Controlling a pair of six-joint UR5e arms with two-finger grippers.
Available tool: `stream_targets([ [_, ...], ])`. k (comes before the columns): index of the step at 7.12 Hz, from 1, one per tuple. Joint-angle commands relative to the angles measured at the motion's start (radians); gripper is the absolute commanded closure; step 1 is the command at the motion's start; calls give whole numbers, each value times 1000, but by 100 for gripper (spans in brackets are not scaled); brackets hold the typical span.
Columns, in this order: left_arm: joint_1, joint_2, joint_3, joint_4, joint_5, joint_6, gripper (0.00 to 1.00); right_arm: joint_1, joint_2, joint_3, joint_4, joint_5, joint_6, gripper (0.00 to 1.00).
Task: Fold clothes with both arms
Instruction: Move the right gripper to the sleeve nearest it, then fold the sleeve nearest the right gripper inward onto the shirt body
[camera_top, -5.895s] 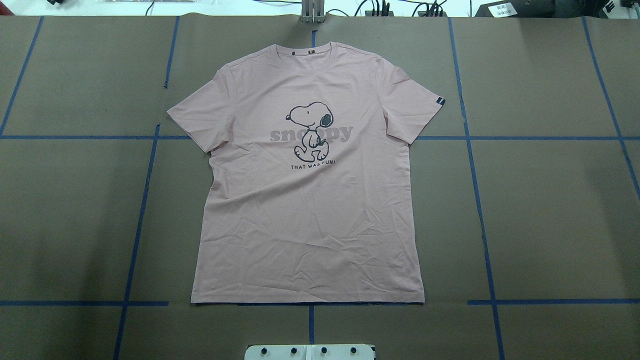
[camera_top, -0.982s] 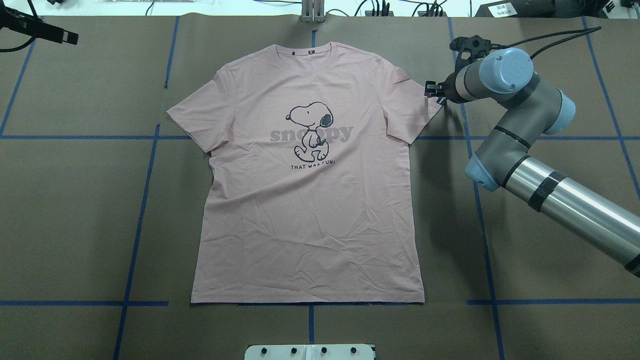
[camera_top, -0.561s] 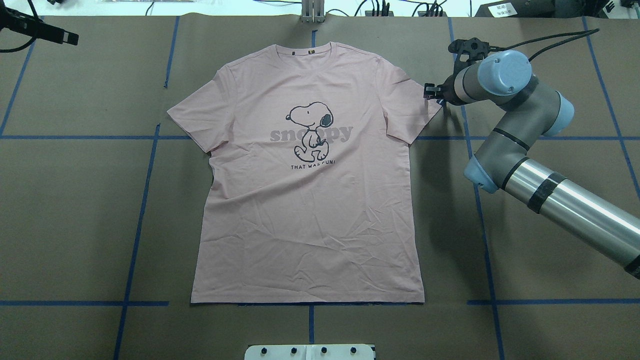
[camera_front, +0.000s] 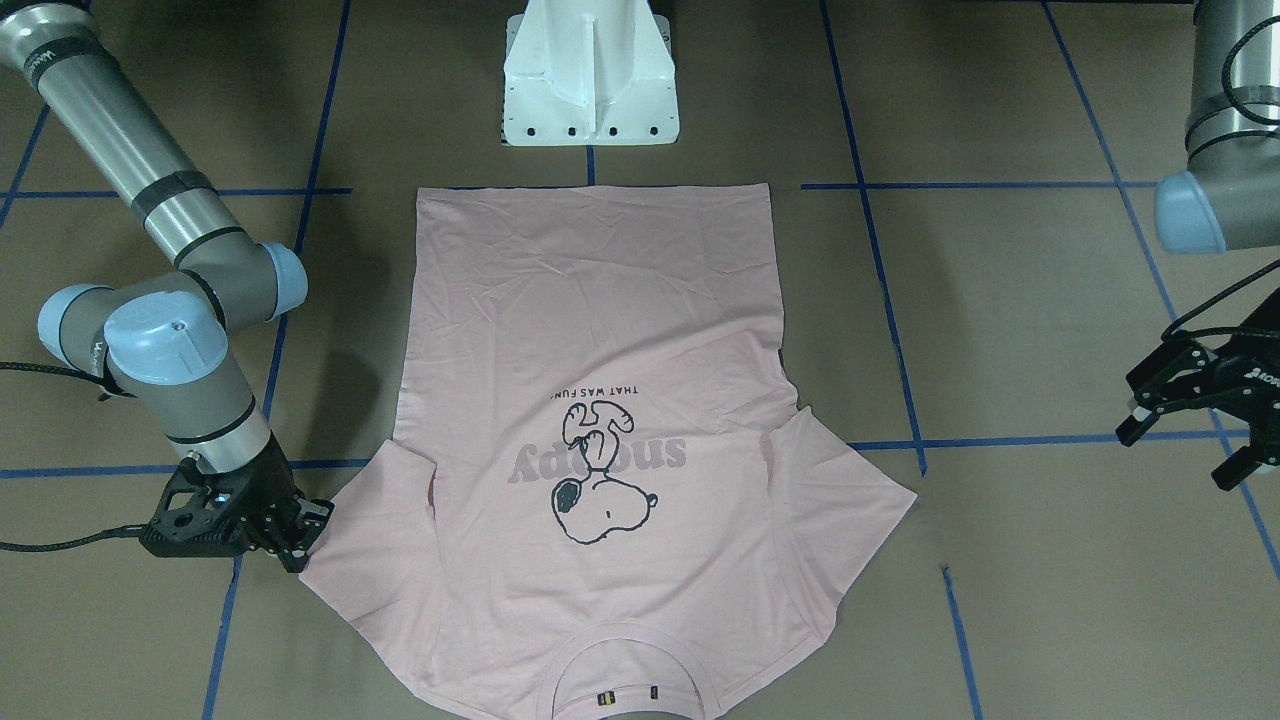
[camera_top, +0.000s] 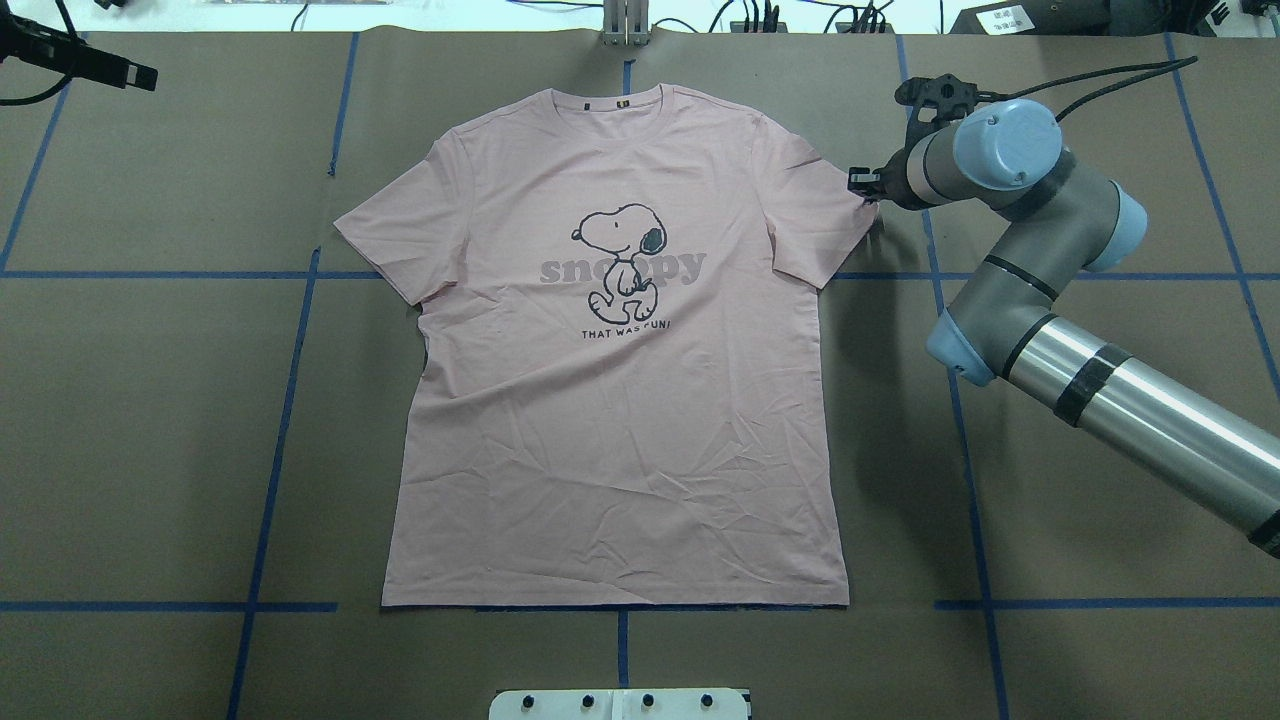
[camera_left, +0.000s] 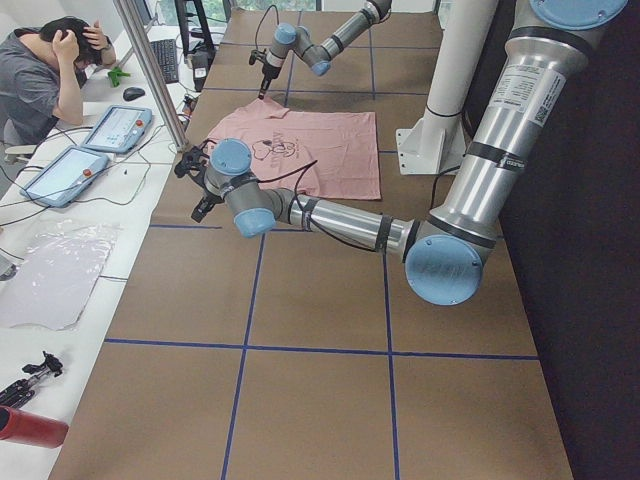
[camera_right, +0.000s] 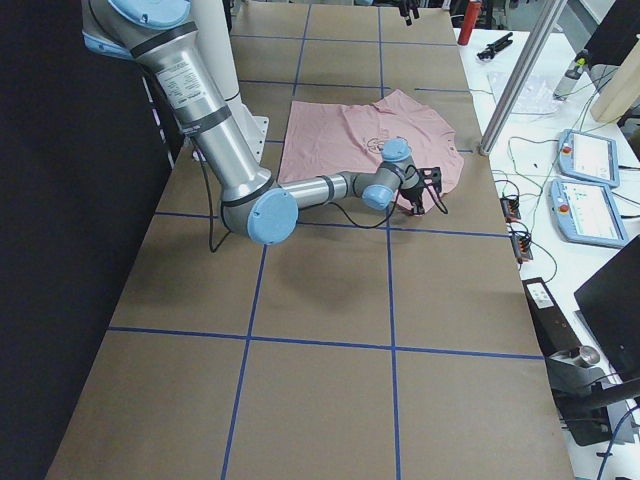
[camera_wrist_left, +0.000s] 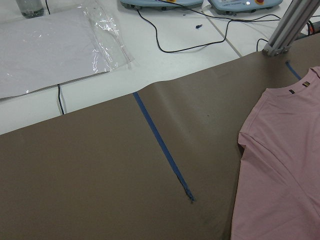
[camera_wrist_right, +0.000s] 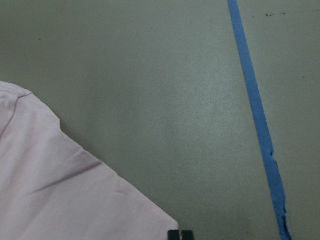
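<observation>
First-grasp stage: T-shirt (camera_top: 620, 400) flat, print up, mid-table, collar away from robot; right gripper (camera_front: 310, 535) at one sleeve corner, its jaws nearly shut; left gripper (camera_front: 1180, 452) spread wide, well apart from the other sleeve, likely must approach it next.

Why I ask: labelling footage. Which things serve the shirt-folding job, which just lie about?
Job: pale pink short-sleeved T-shirt; right black two-finger gripper at its sleeve; left black two-finger gripper, open.
Lying about: clear plastic sheet; two pale-blue tablets.
</observation>
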Motion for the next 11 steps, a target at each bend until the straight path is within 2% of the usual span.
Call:
stream_targets([
  [1,0,0,1,0,0,-1,0,3,31,120,-198,2,1,100],
  [2,0,0,1,0,0,-1,0,2,86,173,-340,0,10,100],
  [3,0,0,4,0,0,-2,0,-6,172,169,-440,-8,80,100],
  [4,0,-2,3,0,0,-4,0,-40,241,163,-495,-53,140,100],
  [5,2,0,3,0,0,-4,0,-81,286,132,-505,-111,197,100],
  [7,2,-2,3,0,0,-5,0,-126,375,5,-498,-182,231,100],
  [8,2,-2,3,0,0,-5,0,-144,374,-5,-498,-207,224,1],
  [9,3,-2,3,2,0,-5,0,-147,383,-5,-498,-222,227,0],
  [11,18,-2,4,3,2,-27,0,-137,417,-6,-504,-186,201,0],
])
